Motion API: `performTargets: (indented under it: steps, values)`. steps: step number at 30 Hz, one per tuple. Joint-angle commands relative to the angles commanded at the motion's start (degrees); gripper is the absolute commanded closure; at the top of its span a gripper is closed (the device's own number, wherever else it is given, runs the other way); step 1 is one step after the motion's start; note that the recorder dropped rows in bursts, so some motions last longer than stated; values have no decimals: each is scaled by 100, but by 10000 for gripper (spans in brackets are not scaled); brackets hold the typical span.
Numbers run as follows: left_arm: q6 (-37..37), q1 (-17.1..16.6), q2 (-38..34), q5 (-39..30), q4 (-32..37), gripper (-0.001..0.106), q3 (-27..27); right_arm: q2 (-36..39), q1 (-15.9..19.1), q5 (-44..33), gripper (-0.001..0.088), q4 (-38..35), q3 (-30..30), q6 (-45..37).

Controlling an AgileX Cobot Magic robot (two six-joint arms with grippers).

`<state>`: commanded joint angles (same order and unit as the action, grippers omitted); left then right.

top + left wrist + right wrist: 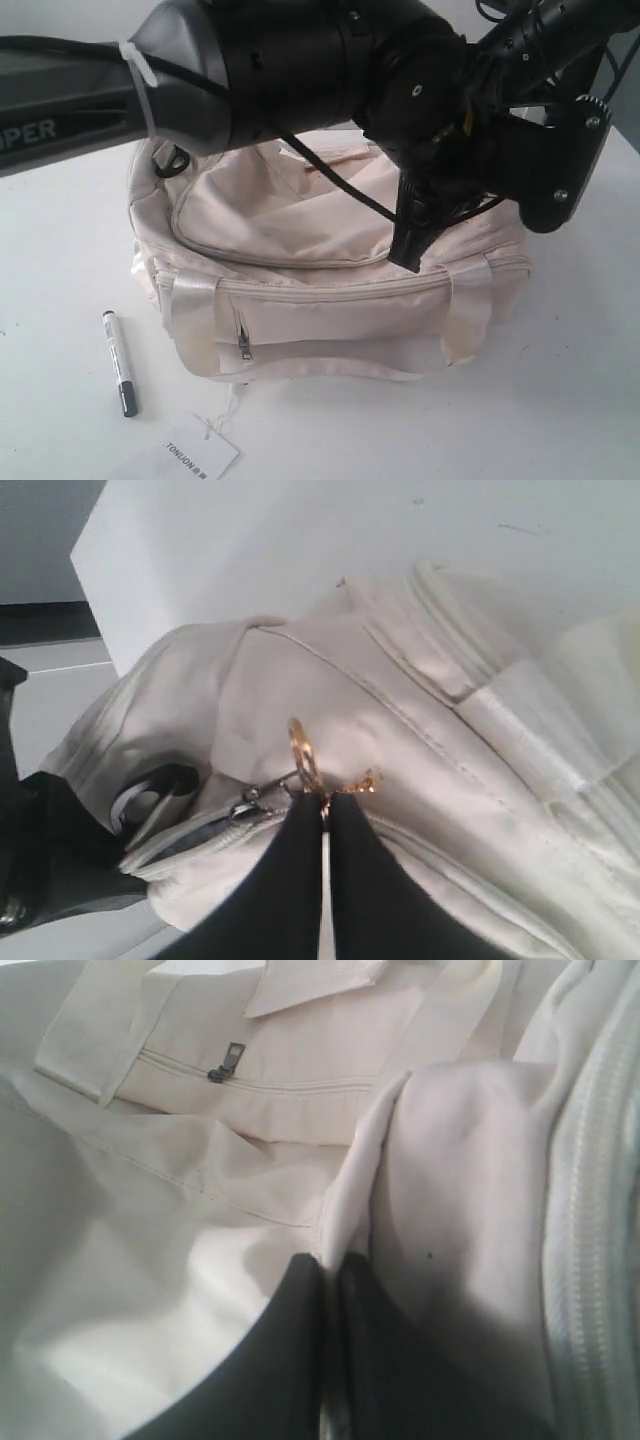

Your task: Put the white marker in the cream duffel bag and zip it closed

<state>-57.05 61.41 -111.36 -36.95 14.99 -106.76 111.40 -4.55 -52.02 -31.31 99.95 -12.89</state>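
The left gripper (pixel 325 815) is pressed together on the gold ring pull (pixel 303 750) of the cream duffel bag (pixel 440 740). It pinches just under the ring, with a black D-ring (pixel 150 798) close by. The right gripper (pixel 330 1265) is likewise closed, nipping a fold of the bag's cream fabric.

The top flap (pixel 270 215) looks zipped in the exterior view, so the step in hand is probably opening it. To do that well, the left should draw the pull along the zipper's curve, low and in line with the teeth. The right should hold the cloth taut against that pull, so the soft bag neither bunches nor slides.

The white marker (pixel 119 362) lies on the surface (pixel 560 380) at 8 o'clock of the bag, apart from it. A paper tag (pixel 200 455) lies at 5 o'clock of its dark end.
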Motion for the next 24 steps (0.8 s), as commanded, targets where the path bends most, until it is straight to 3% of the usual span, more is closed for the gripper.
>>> performTargets:
  steps: [14,24]
  values:
    - [-675,0,-132,-1112,-692,1053,12,0,0,82,868,-11,0,24]
    - [-723,0,-131,-1606,-708,1053,12,0,0,82,868,-11,0,24]
